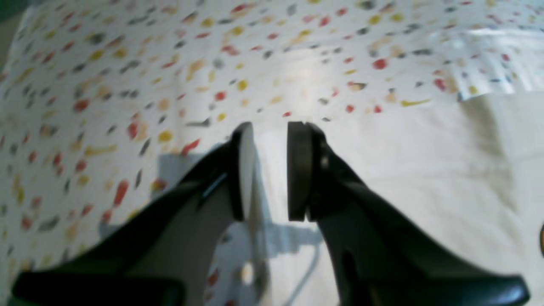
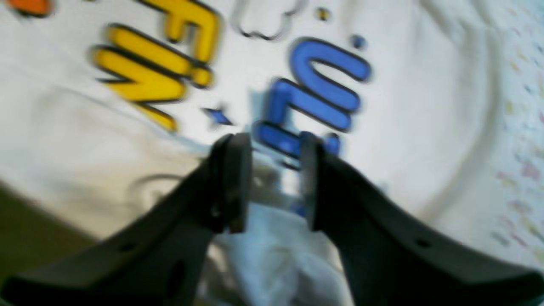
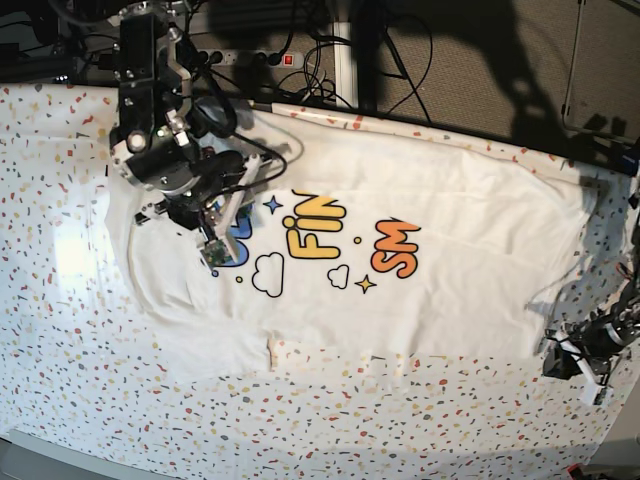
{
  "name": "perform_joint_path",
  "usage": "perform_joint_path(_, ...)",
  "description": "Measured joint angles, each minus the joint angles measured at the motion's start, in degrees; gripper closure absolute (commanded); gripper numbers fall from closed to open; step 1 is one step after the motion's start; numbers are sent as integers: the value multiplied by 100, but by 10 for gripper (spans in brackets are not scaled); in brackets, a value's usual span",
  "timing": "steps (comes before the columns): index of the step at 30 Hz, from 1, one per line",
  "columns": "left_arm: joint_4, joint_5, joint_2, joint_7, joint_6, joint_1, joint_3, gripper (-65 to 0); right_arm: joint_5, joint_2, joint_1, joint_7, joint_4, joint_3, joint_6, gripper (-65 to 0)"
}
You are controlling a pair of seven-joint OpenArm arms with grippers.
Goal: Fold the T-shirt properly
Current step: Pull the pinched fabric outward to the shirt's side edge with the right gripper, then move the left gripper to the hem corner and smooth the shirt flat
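Note:
The T-shirt (image 3: pixel 450 270) lies partly folded on the table, its far part turned over some of the print, print side up, with blue, yellow and orange letters across its middle. My right gripper (image 3: pixel 213 255) hovers over the blue letters at the shirt's left part. In the right wrist view this gripper (image 2: pixel 274 140) is open, with a bunched fold of the T-shirt (image 2: pixel 403 106) lying loose under its fingers. My left gripper (image 3: pixel 553 358) sits at the shirt's near right corner. Close up, the left gripper (image 1: pixel 272 127) has its jaws apart over the T-shirt (image 1: pixel 425 170) edge, with nothing pinched.
The speckled table covering (image 3: pixel 100 400) surrounds the shirt and shows as covering (image 1: pixel 106 85) beyond the cloth edge. Cables and a power strip (image 3: pixel 270 55) run behind the table's far edge. The right arm's body (image 3: pixel 150 120) stands over the far left corner.

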Motion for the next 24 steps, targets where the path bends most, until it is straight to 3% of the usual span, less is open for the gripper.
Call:
perform_joint_path(4,361,304,214,0,-24,0,2,-138,225,-2,-7,-149,0,-79,20,-281)
perform_joint_path(6,459,313,319,-13,-22,2,4,-138,15,-9,-4,179,0,103,0,-280)
perform_joint_path(9,470,310,463,0,2,2,2,-138,-42,-35,15,522,-2,861,-592,-280)
perform_joint_path(10,470,332,527,2,0,2,2,-138,-63,-31,42,520,-2,1211,-625,-280)
perform_joint_path(14,472,343,767,2,-17,2,2,-138,490,-4,57,533,-203,2546,-658,-280)
perform_joint_path(17,474,334,933,-2,-17,0,2,-138,1084,-17,52,472,-682,3169,-664,-280)
perform_joint_path(20,474,330,1064,-140,-2,2,2,-138,1561,7,50,391,-1200,3377,-579,-280)
perform_joint_path(24,474,332,1274,-149,-7,2,4,-138,1482,109,136,352,-1886,3355,-382,-280)
